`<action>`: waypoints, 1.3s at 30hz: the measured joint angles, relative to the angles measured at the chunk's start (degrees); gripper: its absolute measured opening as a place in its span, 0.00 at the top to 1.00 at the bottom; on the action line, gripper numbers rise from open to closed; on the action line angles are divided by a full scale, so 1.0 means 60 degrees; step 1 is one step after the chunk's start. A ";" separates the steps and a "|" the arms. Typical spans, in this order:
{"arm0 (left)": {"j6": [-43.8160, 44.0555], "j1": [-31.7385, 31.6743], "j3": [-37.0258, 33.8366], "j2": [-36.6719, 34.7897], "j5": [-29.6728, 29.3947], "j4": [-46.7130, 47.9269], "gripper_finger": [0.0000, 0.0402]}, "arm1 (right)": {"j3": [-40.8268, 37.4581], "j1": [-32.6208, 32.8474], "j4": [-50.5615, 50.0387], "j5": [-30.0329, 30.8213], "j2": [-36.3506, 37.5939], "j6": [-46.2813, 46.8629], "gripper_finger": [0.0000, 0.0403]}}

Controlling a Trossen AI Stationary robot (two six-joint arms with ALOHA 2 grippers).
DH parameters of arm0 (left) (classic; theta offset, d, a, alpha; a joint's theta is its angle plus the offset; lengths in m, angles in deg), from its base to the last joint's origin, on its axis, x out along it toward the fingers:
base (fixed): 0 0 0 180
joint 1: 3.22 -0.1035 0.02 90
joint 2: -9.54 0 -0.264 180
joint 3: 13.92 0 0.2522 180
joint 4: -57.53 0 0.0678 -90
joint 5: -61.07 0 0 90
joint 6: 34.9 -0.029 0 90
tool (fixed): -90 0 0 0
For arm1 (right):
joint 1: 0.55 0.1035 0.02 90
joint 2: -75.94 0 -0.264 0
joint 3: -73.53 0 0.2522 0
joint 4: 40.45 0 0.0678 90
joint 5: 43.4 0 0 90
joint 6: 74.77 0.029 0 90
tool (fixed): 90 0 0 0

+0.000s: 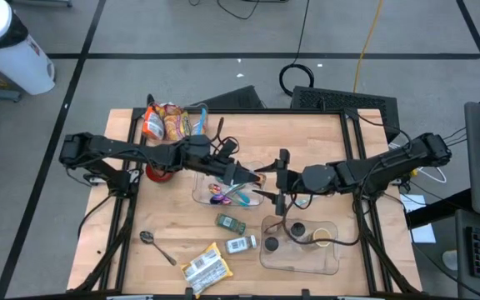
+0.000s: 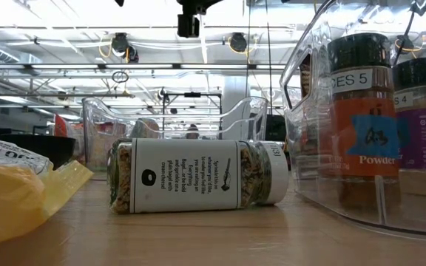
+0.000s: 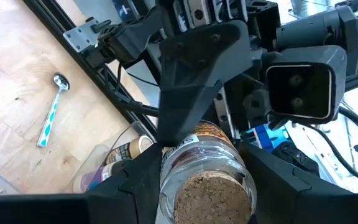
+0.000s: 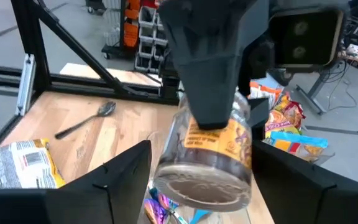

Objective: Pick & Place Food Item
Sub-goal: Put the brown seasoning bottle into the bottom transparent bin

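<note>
A clear spice jar (image 3: 207, 180) with an orange label (image 4: 219, 140) is in the air between my two grippers, over the table's middle, beside a clear bin (image 1: 223, 193). My left gripper (image 1: 250, 175) comes from the left and my right gripper (image 1: 275, 179) from the right. The left is shut on the jar; the right is still closing on it. In the left wrist view the right gripper's finger (image 3: 197, 87) lies over the jar. In the right wrist view the left gripper's finger (image 4: 210, 68) lies over it. My left gripper pinches the jar's round wall near its cork-coloured end (image 3: 207, 196) between its two fingers, coming level from the table's left. The jar is lifted clear and lies about level, along the fingers. My right gripper is closing on the jar's wall near its dark end (image 4: 197, 183) with its two fingers, coming level from the table's right. Its fingers stand turned about a quarter turn against the left gripper's. The jar is clear of the table.
A clear bin (image 1: 300, 246) at the front right holds spice jars (image 2: 361, 111). Two jars (image 1: 230, 222) (image 1: 242, 244) lie on the table; one shows in the low view (image 2: 198, 176). A spoon (image 1: 157, 247), a snack packet (image 1: 205, 267) and snack bags (image 1: 169, 121) are at the left.
</note>
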 joint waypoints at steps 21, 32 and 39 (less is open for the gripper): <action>-0.0132 0.0003 0.0000 0.0000 -0.0261 0.0111 0.52 | 0.0007 -0.0058 0.0017 0.0029 -0.0052 0.0579 0.53; -0.0487 0.0004 0.0007 0.0000 -0.0325 0.0068 0.31 | 0.0004 -0.0062 0.0378 -0.0023 -0.0052 0.0792 0.54; -0.1033 0.0000 0.0007 0.0004 -0.0354 -0.0588 0.16 | 0.0004 -0.0229 0.0705 0.0000 -0.0049 0.1072 0.54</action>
